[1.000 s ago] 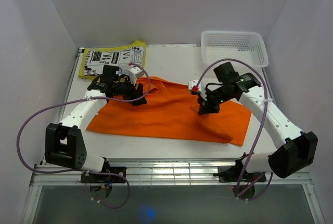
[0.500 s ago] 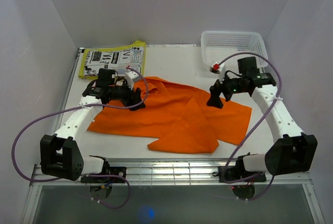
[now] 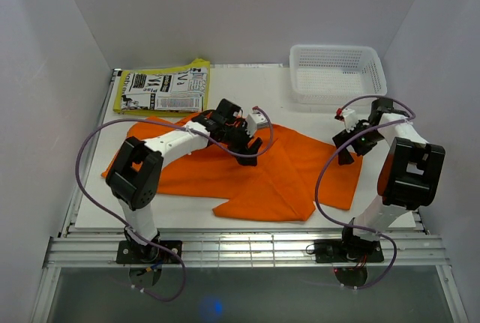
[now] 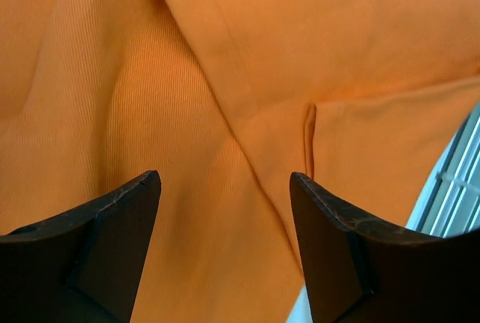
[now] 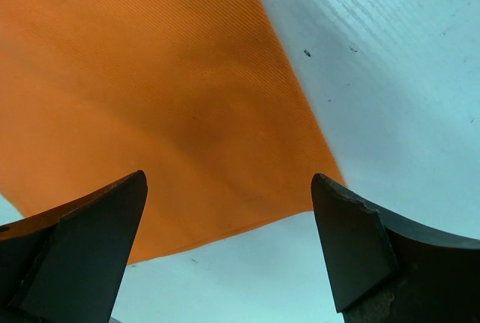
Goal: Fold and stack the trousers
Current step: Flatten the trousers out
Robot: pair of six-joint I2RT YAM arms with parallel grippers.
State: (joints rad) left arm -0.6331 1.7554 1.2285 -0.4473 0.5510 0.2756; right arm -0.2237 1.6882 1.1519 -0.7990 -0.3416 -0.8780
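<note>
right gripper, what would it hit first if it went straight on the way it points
Probably the trousers, near their corner, framed by the open right gripper; depth is unclear.

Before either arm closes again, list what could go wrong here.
1. The left fingers hang open over overlapping layers of the orange trousers; closing there might pinch several layers and pull the fold apart.
2. The right fingers hang open at the trousers' corner beside bare table; a pinch could miss the cloth.
3. The left arm's purple cable loops above the cloth and might snag.
</note>
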